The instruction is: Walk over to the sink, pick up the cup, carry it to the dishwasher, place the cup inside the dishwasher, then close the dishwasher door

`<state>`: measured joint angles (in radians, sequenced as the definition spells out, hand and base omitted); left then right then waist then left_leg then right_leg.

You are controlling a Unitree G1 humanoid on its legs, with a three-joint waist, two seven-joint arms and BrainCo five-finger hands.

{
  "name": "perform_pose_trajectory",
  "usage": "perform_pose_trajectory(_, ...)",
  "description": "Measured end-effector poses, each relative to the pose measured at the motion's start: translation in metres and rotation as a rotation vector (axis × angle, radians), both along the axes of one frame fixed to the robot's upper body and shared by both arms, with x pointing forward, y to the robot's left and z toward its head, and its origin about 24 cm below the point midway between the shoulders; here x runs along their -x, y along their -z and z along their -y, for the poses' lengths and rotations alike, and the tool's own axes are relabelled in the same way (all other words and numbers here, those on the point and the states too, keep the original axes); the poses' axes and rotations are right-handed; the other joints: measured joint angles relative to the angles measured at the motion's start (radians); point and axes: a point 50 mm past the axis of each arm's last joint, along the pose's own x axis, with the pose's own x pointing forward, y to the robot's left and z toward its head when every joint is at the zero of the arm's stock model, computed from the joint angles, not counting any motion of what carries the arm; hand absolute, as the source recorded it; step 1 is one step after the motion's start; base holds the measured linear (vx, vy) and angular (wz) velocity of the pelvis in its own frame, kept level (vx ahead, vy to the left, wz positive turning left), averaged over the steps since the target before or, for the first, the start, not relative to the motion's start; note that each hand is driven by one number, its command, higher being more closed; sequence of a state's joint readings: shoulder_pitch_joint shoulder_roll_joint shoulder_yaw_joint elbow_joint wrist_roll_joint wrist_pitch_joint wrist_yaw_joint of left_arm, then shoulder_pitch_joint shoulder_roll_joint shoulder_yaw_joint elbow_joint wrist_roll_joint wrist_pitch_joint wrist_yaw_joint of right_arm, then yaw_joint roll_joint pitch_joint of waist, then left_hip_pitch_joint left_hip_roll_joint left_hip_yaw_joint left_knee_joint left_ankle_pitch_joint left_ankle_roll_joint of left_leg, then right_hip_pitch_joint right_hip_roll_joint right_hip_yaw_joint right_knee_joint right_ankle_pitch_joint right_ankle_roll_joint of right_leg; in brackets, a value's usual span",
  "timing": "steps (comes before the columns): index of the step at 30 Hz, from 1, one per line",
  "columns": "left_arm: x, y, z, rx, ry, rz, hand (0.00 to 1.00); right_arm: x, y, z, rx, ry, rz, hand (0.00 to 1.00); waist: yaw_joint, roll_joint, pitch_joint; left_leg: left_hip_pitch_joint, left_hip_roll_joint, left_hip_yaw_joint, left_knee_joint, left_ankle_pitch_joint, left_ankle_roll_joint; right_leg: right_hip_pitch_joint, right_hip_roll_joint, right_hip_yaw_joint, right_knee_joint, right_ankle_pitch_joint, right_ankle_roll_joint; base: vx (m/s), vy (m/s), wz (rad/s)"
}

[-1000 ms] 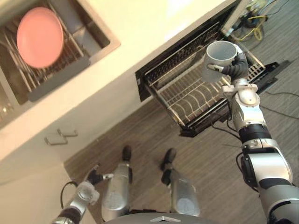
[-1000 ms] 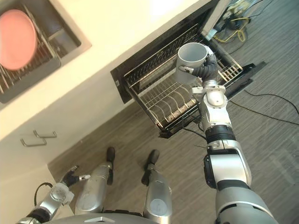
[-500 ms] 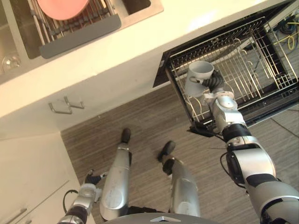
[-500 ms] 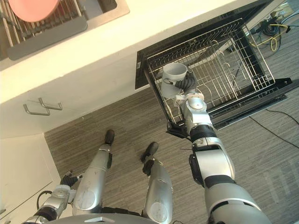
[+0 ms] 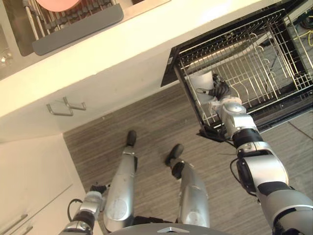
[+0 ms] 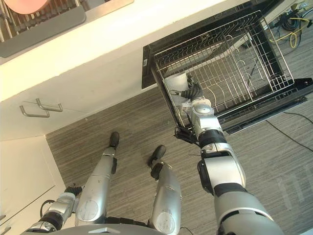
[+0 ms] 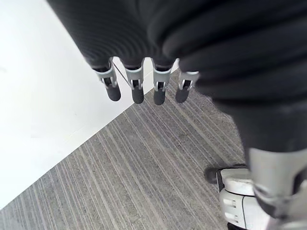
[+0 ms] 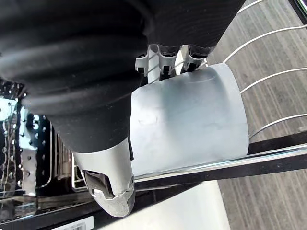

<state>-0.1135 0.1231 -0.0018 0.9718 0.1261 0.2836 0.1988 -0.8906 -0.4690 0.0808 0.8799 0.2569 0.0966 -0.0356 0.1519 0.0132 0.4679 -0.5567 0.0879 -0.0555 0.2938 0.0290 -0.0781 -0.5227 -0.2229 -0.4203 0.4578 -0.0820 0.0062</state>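
Note:
A light grey cup (image 5: 200, 84) sits low in the near left corner of the pulled-out wire rack (image 5: 254, 58) of the open dishwasher. My right hand (image 5: 220, 91) is opening to let go of it. In the right wrist view the fingertips sit open at the cup's edge and the thumb (image 8: 112, 191) lies along its side, with the rack's rim wire crossing in front. The black dishwasher door (image 5: 293, 110) hangs open under the rack. My left hand (image 5: 96, 189) hangs low beside my leg, its fingers (image 7: 136, 91) relaxed over the floor and holding nothing.
A cream counter (image 5: 127, 39) runs across the top, with a sink holding a pink plate (image 5: 58, 4) on a grey drying tray (image 5: 73, 27). Two cabinet handles (image 5: 66, 106) sit below the counter. White cabinets (image 5: 29, 196) stand at the left. Cables (image 5: 308, 22) lie beyond the dishwasher.
My right hand has come down with the cup, from above the rack into its near left corner. The camera has shifted, so the sink now sits higher in the picture.

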Motion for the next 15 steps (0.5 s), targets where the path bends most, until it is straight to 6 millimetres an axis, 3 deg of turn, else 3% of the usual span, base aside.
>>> perform_pose_trajectory(5, 0.004, 0.002, 0.001, -0.001, 0.06, -0.056, 0.0, -0.004, -0.008, -0.009, 0.05, 0.005, 0.031, 0.0, -0.006, 0.0, 0.0, 0.037, 0.012, 0.029, 0.001, 0.003, 0.004, 0.038, 0.0, 0.0, 0.0, -0.003, 0.002, 0.0, -0.001, 0.01)
perform_pose_trajectory(10, 0.008, 0.004, 0.001, -0.026, 0.113, -0.084, 0.0, -0.001, -0.025, -0.008, 0.016, 0.032, 0.17, 0.0, -0.024, 0.001, 0.0, 0.116, 0.021, 0.071, -0.023, 0.0, 0.006, 0.107, 0.001, 0.009, -0.027, -0.006, 0.01, -0.02, 0.013, -0.04)
perform_pose_trajectory(13, 0.017, 0.006, -0.006, -0.053, 0.143, -0.108, 0.0, 0.008, -0.018, -0.001, -0.02, 0.076, 0.219, 0.0, -0.041, 0.001, 0.0, 0.204, 0.025, 0.102, -0.085, 0.018, 0.008, 0.177, 0.005, 0.013, -0.066, -0.004, 0.019, 0.02, 0.012, -0.07)
perform_pose_trajectory(15, 0.026, 0.007, -0.01, -0.07, 0.162, -0.125, 0.0, 0.02, -0.001, 0.007, -0.071, 0.111, 0.217, 0.0, -0.053, 0.002, -0.002, 0.277, 0.026, 0.12, -0.129, 0.022, 0.009, 0.238, 0.017, 0.022, -0.11, 0.009, 0.032, 0.06, 0.023, -0.14)
